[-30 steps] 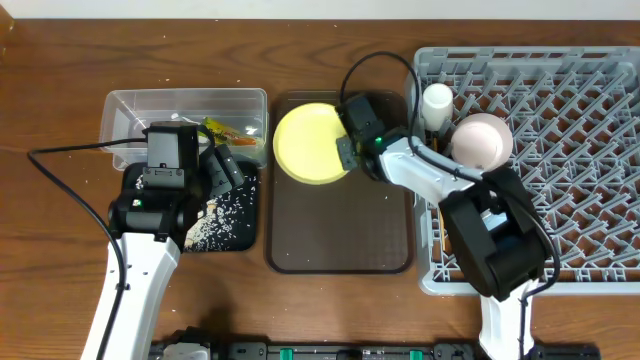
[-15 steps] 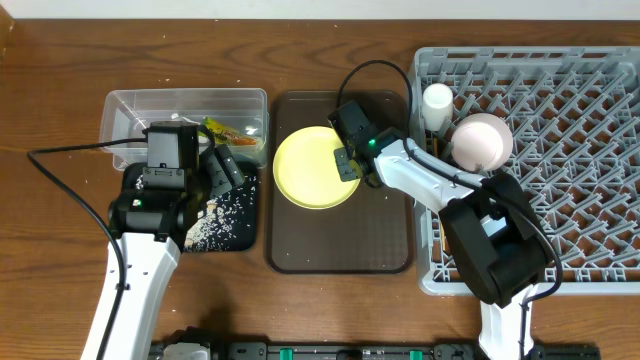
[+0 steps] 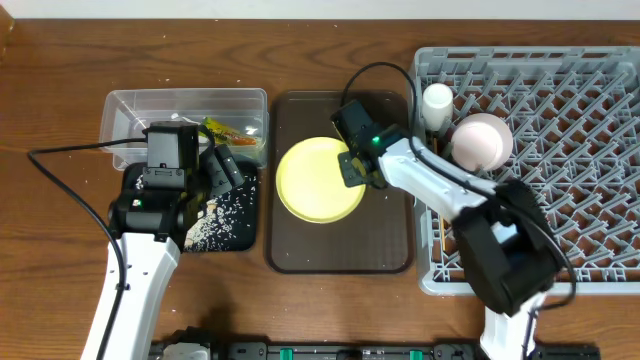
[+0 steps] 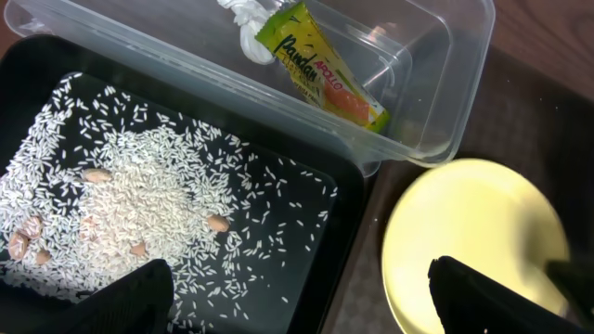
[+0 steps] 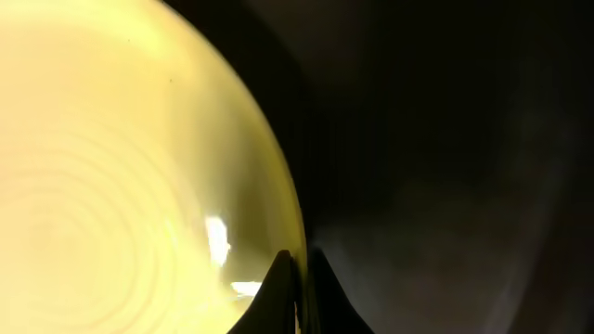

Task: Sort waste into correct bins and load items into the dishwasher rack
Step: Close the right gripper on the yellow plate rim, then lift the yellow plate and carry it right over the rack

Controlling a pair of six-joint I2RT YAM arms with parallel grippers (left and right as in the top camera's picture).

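From overhead, I see the right tool point(image 3: 352, 166) at the right rim of the yellow plate point(image 3: 315, 182). The plate sits over the middle of the brown serving tray point(image 3: 340, 245). The dishwasher rack point(image 3: 570, 130) stands to the right on the bench point(image 3: 50, 60), with a white cup point(image 3: 436, 99) and a pale round bowl point(image 3: 480, 141) in its upper left part. My left tool point(image 3: 226, 168) hovers where the clear tub point(image 3: 130, 105) meets the black tray point(image 3: 236, 238). The tub holds the snack wrapper point(image 3: 229, 130), and the tray holds the rice grains point(image 3: 215, 222).

From the left wrist, the left tool point(image 4: 299, 278) is spread wide and grips nothing. The rice grains point(image 4: 139, 186) lie scattered in the black tray point(image 4: 306, 172) under it. The wrapper point(image 4: 320, 70) and the paper wad point(image 4: 246, 19) lie in the clear tub point(image 4: 445, 102) beyond, and the plate point(image 4: 464, 241) is at lower right.

From the right wrist, the right tool point(image 5: 299, 288) pinches the plate point(image 5: 111, 186) by its rim, one finger on each side. The dark tray point(image 5: 445, 139) lies beyond.
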